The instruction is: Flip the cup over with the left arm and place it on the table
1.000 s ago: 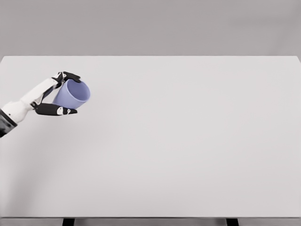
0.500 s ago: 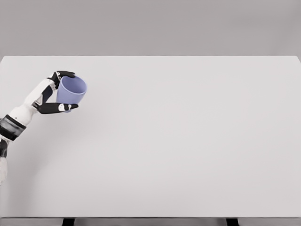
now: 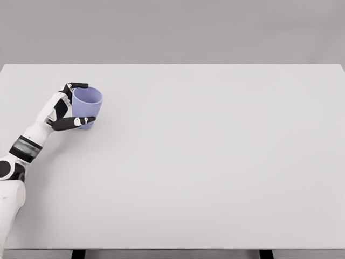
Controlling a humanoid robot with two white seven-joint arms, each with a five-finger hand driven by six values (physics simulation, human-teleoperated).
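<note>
A small lavender-blue plastic cup (image 3: 86, 105) stands close to upright with its open mouth facing up, at the far left part of the wide, pale grey tabletop (image 3: 215, 162), and whether its base actually touches the surface cannot be told. The white-and-black left hand (image 3: 69, 108), whose arm comes in from the lower left edge, is clasped around the cup from its left side, with one dark finger (image 3: 78, 85) hooked against the rim at the back and another (image 3: 75, 123) lying across the lower front wall.
</note>
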